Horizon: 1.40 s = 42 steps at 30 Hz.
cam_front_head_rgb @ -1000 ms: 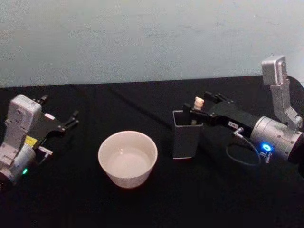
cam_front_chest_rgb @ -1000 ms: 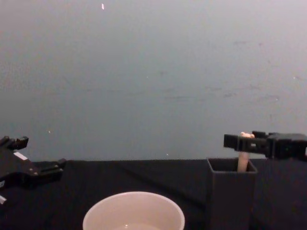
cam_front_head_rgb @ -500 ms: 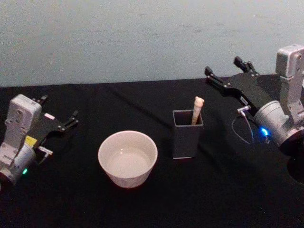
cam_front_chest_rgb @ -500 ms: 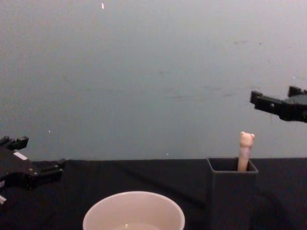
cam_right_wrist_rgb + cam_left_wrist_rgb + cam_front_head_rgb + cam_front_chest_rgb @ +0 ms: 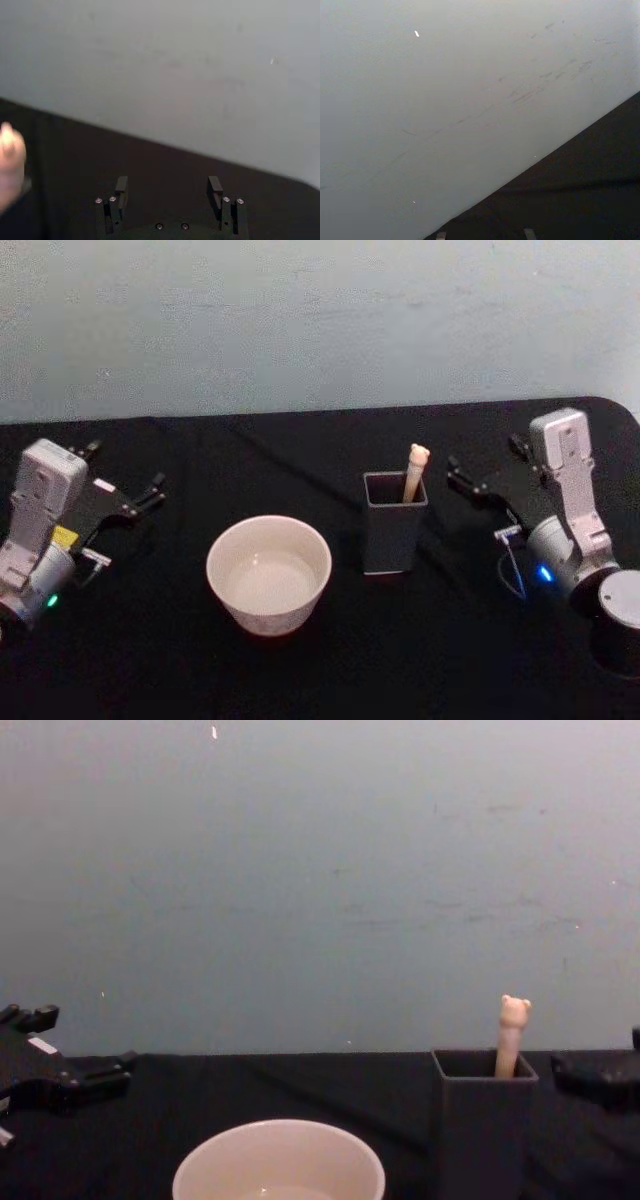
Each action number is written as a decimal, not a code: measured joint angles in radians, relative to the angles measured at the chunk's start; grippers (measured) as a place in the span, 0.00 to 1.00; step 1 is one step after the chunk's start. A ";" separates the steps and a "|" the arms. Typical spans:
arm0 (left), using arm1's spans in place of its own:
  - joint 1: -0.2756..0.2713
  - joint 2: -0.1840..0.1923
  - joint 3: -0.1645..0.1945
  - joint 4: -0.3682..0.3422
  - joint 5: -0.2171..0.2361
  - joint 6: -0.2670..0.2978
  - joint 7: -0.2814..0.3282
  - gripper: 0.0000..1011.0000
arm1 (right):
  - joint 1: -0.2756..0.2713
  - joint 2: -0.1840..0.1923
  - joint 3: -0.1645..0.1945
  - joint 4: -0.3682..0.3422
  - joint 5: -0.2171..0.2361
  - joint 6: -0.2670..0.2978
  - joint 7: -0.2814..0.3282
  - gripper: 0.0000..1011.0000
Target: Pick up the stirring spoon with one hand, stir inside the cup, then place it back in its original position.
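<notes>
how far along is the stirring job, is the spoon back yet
Looks finished. Done: the stirring spoon stands handle-up in the dark holder, beside the cup, and nothing grips it. In hand: nothing; the right gripper is open, low over the table to the holder's right, apart from it. The left gripper is open and parked at the table's left. Left: nothing that shows. Whether stirring took place cannot be told.

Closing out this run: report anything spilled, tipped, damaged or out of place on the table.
Nothing stands out. The stirring spoon stands handle-up in the dark holder, the cup sits upright beside it with no spill, and the open left gripper and open right gripper rest apart from both.
</notes>
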 joint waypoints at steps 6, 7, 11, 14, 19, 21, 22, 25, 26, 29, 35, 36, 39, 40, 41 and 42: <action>0.000 0.000 0.000 0.000 0.000 0.000 0.000 0.99 | -0.011 -0.008 0.006 0.020 -0.008 0.021 0.010 0.99; 0.000 0.000 0.000 0.000 0.000 0.000 0.000 0.99 | -0.011 -0.008 0.008 0.021 -0.008 0.024 0.012 0.99; 0.000 0.000 0.000 0.000 0.000 0.000 0.000 0.99 | -0.012 -0.008 0.008 0.022 -0.007 0.025 0.013 0.99; 0.000 0.000 0.000 0.000 0.000 0.000 0.000 0.99 | -0.011 -0.007 0.007 0.020 -0.007 0.024 0.013 0.99; 0.000 0.000 0.000 0.000 0.000 0.000 0.000 0.99 | -0.010 -0.006 0.007 0.017 -0.007 0.022 0.013 0.99; 0.000 0.000 0.000 0.000 0.000 0.000 0.000 0.99 | -0.010 -0.006 0.007 0.017 -0.006 0.022 0.013 0.99; 0.000 0.000 0.000 0.000 0.000 0.000 0.000 0.99 | -0.010 -0.006 0.006 0.017 -0.006 0.021 0.013 0.99; 0.000 0.000 0.000 0.000 0.000 0.000 0.000 0.99 | -0.010 -0.006 0.006 0.016 -0.005 0.021 0.013 0.99; 0.000 0.000 0.000 0.000 0.000 0.000 0.000 0.99 | -0.009 -0.006 0.006 0.016 -0.005 0.020 0.013 0.99; 0.000 0.000 0.000 0.000 0.000 0.000 0.000 0.99 | -0.009 -0.005 0.006 0.015 -0.005 0.020 0.013 0.99; 0.000 0.000 0.000 0.000 0.000 0.000 0.000 0.99 | -0.008 -0.005 0.006 0.014 -0.004 0.019 0.013 0.99; 0.000 0.000 0.000 0.000 0.000 0.000 0.000 0.99 | -0.009 -0.005 0.005 0.014 -0.004 0.019 0.013 0.99; 0.000 0.000 0.000 0.000 0.000 0.000 0.000 0.99 | -0.008 -0.004 0.005 0.014 -0.003 0.018 0.013 0.99; 0.000 0.000 0.000 0.000 0.000 0.000 0.000 0.99 | -0.008 -0.004 0.006 0.014 -0.003 0.018 0.013 0.99; 0.000 0.000 0.000 0.000 0.000 0.000 0.000 0.99 | -0.008 -0.004 0.005 0.014 -0.003 0.018 0.013 0.99; 0.000 0.000 0.000 0.000 0.000 0.000 0.000 0.99 | -0.008 -0.004 0.005 0.014 -0.003 0.018 0.013 0.99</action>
